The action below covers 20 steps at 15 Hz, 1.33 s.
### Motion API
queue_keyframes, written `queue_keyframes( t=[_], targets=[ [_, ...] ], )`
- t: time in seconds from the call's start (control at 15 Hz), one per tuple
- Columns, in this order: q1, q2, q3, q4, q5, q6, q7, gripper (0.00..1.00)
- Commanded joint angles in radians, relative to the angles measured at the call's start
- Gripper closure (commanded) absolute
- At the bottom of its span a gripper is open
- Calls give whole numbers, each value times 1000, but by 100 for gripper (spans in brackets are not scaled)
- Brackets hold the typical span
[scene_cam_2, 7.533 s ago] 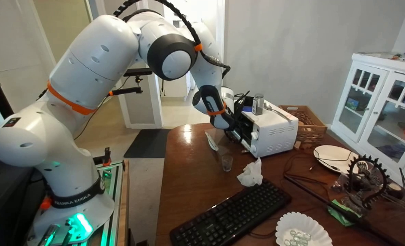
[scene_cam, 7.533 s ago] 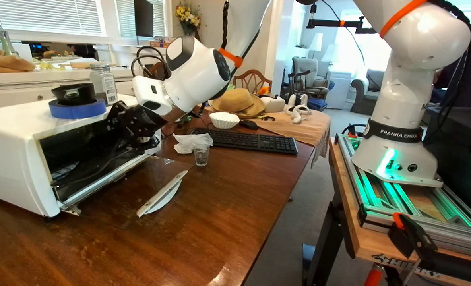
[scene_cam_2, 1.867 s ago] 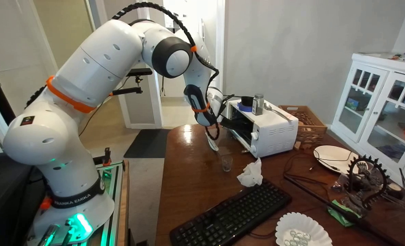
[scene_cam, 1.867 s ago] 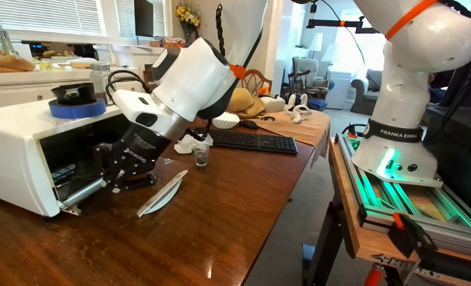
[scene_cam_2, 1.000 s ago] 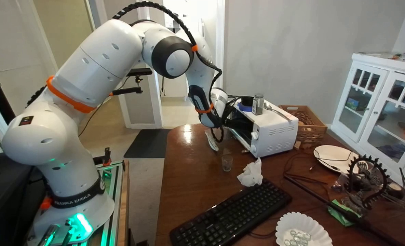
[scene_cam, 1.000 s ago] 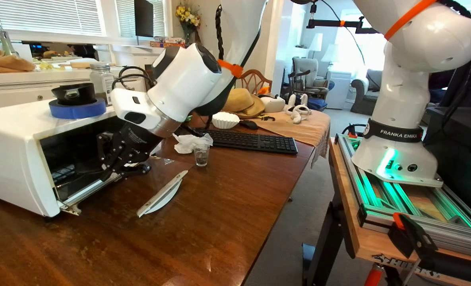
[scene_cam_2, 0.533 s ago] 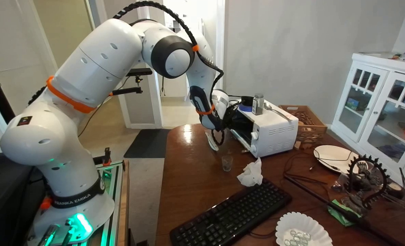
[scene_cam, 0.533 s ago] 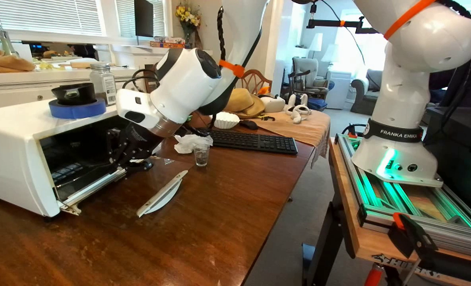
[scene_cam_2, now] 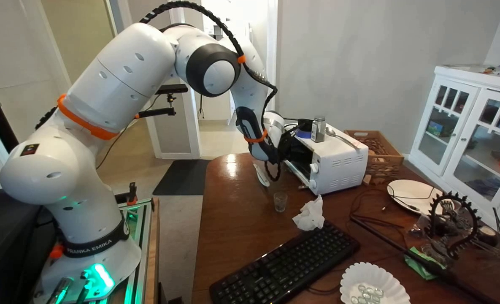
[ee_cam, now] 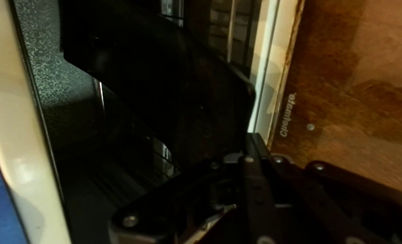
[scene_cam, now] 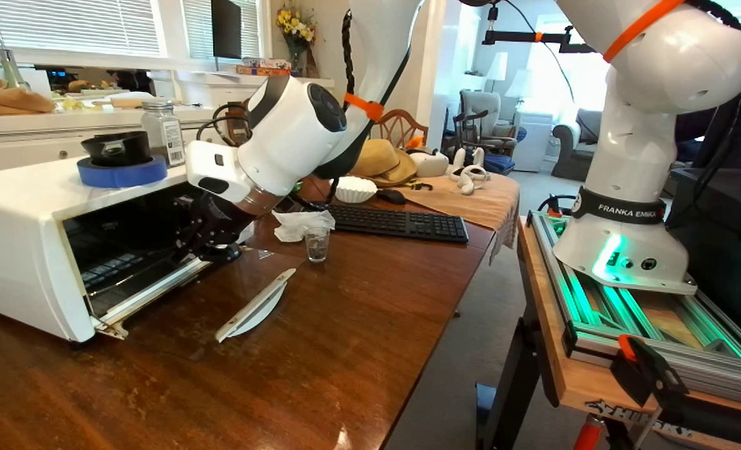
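My gripper [ee_cam: 254,139] is shut, its two narrow fingertips pressed together. It slants down at the open front of a white toaster oven [scene_cam: 17,244], near its metal front edge [scene_cam: 151,294]. In the wrist view, a large black shape [ee_cam: 194,98] with slanted edges stretches from beside the fingertips into the oven. It is too dark to identify, and I cannot tell whether the fingers touch or grip it. A wire rack [scene_cam: 107,269] shows inside. The glass door [ee_cam: 343,112], marked Chefmate, lies lowered over the table; its handle strip [scene_cam: 256,304] is along the outer edge.
On the oven stand a blue tape roll [scene_cam: 122,173], a black bowl [scene_cam: 115,148], a glass jar [scene_cam: 165,134] and a spoon [scene_cam_2: 342,138]. Beside the door are a small glass [scene_cam: 317,244], crumpled tissue [scene_cam: 303,224] and a keyboard [scene_cam: 395,222]. A wicker basket [scene_cam_2: 374,154] stands behind.
Several seconds ago the gripper hung higher, over the lowered door. Since then it has come down. Its jaws have shut.
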Motion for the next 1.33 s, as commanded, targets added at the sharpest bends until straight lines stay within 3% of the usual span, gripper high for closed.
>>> queue_keyframes(
  t=[0.0,0.47,0.8,1.0,1.27],
  targets=[
    [5,-11,-14,-15,-5,-28,-9,100],
    [15,-12,3,-32,-6,2,-10,100],
    [10,-57,115,-115,-141,49,73,100],
    [22,-90,148,-169,-125,-23,83,100],
    [62,-123,125,-226,-17,-93,73,100]
  ],
)
